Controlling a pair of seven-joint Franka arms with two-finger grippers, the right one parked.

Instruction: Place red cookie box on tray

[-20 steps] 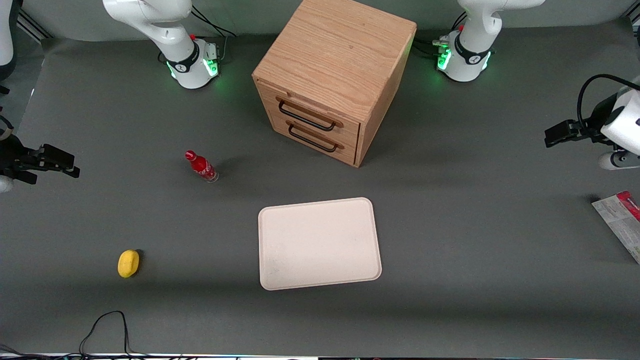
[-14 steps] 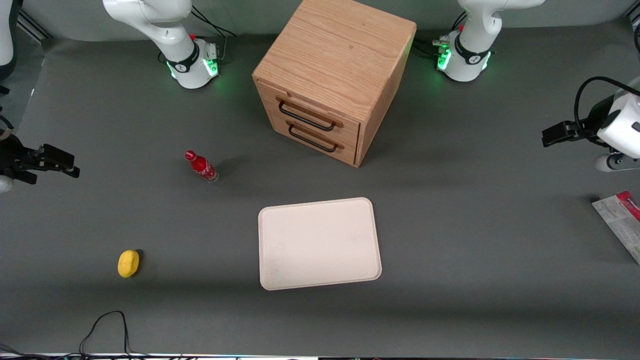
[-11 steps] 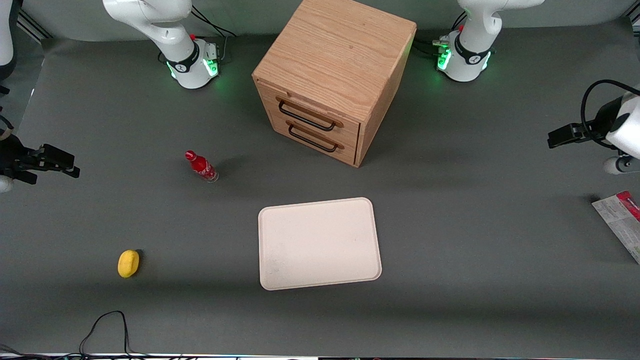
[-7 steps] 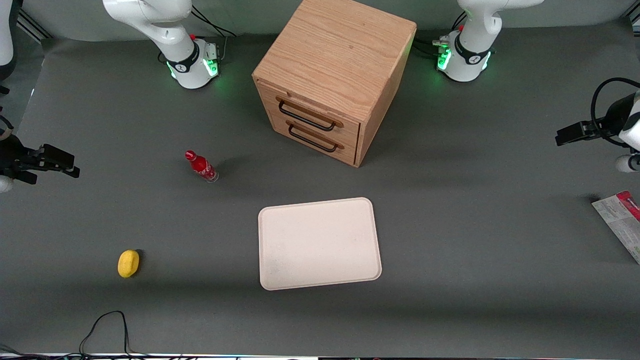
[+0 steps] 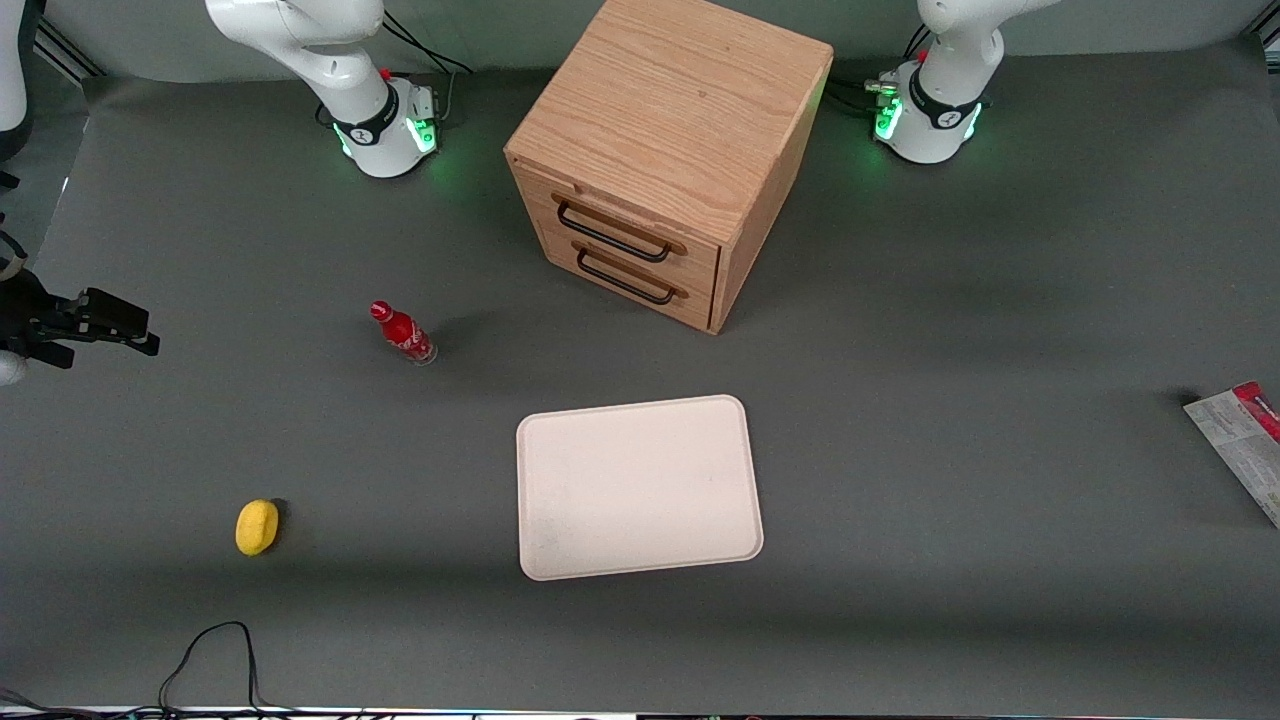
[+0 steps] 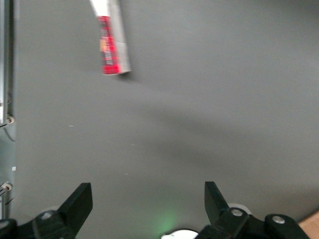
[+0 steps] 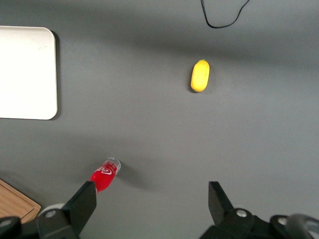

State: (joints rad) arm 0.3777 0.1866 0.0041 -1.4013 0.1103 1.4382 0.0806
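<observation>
My gripper (image 6: pixel 144 204), fingers spread wide, has left the front view and hovers above bare table; the red cookie box (image 5: pixel 1245 440) lies at my table end, well apart from the tray (image 5: pixel 640 487). Its print is unreadable.

The red cookie box (image 5: pixel 1245 440) lies flat at the working arm's table end, well apart from the bare cream tray (image 5: pixel 637 487), with the gripper (image 6: pixel 148 199) high above the mat.

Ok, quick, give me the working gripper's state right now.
Left arm's gripper: open, holding nothing, above bare grey mat, apart from the thin flat red cookie box.
</observation>
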